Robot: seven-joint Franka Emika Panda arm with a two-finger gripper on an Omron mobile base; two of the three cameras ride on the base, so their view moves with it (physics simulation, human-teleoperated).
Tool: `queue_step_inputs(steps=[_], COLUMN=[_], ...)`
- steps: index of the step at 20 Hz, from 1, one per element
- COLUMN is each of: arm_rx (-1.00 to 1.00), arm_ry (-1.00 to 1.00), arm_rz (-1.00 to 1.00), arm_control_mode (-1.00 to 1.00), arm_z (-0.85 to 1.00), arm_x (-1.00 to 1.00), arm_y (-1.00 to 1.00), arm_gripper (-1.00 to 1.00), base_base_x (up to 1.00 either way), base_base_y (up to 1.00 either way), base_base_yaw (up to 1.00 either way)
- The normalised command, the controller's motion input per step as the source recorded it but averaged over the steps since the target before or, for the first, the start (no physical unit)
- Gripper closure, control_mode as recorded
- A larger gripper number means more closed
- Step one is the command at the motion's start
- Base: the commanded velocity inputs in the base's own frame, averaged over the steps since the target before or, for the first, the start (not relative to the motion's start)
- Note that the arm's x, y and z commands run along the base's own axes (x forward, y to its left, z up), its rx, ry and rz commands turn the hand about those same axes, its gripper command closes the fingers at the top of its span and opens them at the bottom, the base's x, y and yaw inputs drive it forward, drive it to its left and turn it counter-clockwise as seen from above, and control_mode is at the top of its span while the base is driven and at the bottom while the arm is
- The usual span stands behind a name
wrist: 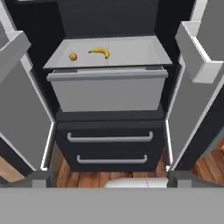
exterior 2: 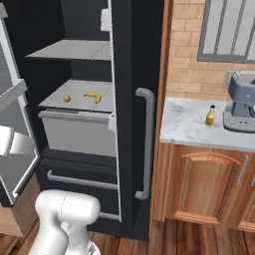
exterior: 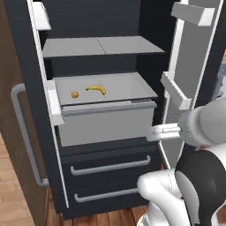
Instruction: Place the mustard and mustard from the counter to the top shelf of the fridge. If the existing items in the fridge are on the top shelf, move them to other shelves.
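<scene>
Grey shelves in the left base view: the top shelf sits bare, the banana and orange fruit below on the tray. Right base view: an amber mustard bottle waits on the counter. Hand view: gripper fingers spread wide, empty, facing the fridge. Likely next: swing over to that bottle.

A grey coffee machine stands far right against a brick wall — a barred window above, plank floor below.
</scene>
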Motion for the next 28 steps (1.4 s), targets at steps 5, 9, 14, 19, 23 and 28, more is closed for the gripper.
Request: queue_step_inputs(steps=[5, 9, 14, 19, 23, 28], arm_rx=[0.0, 0.0, 0.0, 0.0, 0.0, 0.0], arm_ry=[0.0, 0.0, 0.0, 0.0, 0.0, 0.0], arm_rz=[0.0, 0.0, 0.0, 0.0, 0.0, 0.0], arm_control_mode=[1.0, 1.0, 1.0, 1.0, 1.0, 1.0], arm_z=[0.0, 0.0, 0.0, 0.0, 0.0, 0.0], arm_x=[0.0, 0.0, 0.0, 0.0, 0.0, 0.0], arm_y=[0.0, 0.0, 0.0, 0.0, 0.0, 0.0], arm_gripper=[-1.0, -1.0, -1.0, -1.0, -1.0, -1.0], base_base_x=[-0.09, 0.35, 0.39, 0.68, 0.95, 0.79], base_base_y=[-0.95, -1.0, -1.0, -1.0, -0.94, -0.42], base_base_yaw=[-0.17, -0.16, -0.13, -0.1, -0.04, 0.04])
